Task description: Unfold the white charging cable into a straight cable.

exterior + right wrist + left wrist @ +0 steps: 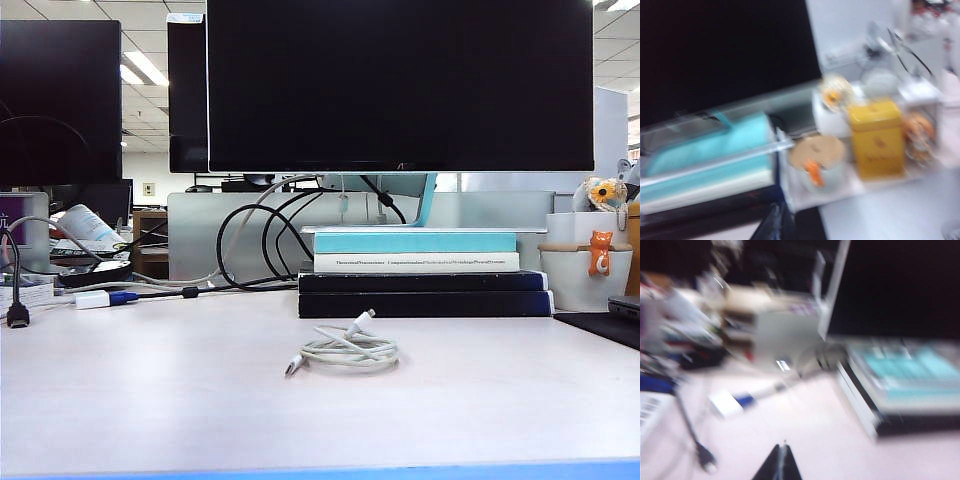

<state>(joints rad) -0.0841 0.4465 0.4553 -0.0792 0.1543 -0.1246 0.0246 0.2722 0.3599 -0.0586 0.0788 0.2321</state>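
Observation:
The white charging cable (346, 349) lies coiled in a small loop on the pale desk (180, 400), just in front of the book stack, one plug end pointing up toward the books and the other at the coil's left. Neither arm shows in the exterior view. In the blurred left wrist view my left gripper (783, 446) is shut, its black fingers pressed together above the bare desk, with nothing between them. My right gripper (776, 207) is also shut and empty in the blurred right wrist view, pointing toward the books and the mug. The cable shows in neither wrist view.
A stack of books (420, 272) stands behind the cable under a large monitor (400, 85). A white adapter with a blue plug (100, 298) and black cables (250, 245) lie at the left. A white mug with an orange cat (590, 270) and a yellow tin (876, 138) stand at the right.

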